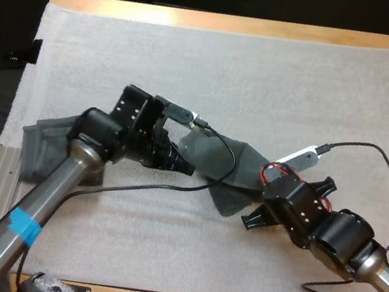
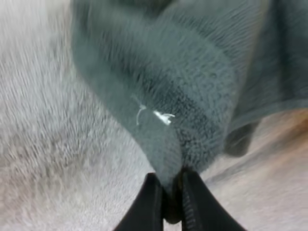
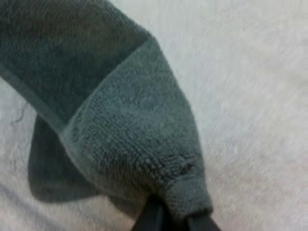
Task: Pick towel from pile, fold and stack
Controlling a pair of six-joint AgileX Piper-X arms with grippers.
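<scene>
Left gripper (image 2: 169,182) and right gripper (image 3: 174,215) both clamped, fold in hand

Each pinches an end of the dark grey-green terry towel (image 1: 224,167), bunched above mid white mat (image 1: 265,76). Next, I judge: draw it taut. Second grey-green towel (image 1: 45,146) lies half hidden beneath the left arm, pile or stack unclear

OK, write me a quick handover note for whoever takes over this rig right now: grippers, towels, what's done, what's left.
Left gripper: jaws shut on one edge of the towel.
Right gripper: jaws shut on the same towel's other end.
The towel hangs above the middle of the mat, bunched between the two grippers, not yet folded.
A second towel lies at the mat's left edge.
Done: towel gripped by both grippers. Left: spread, fold, stack.
</scene>
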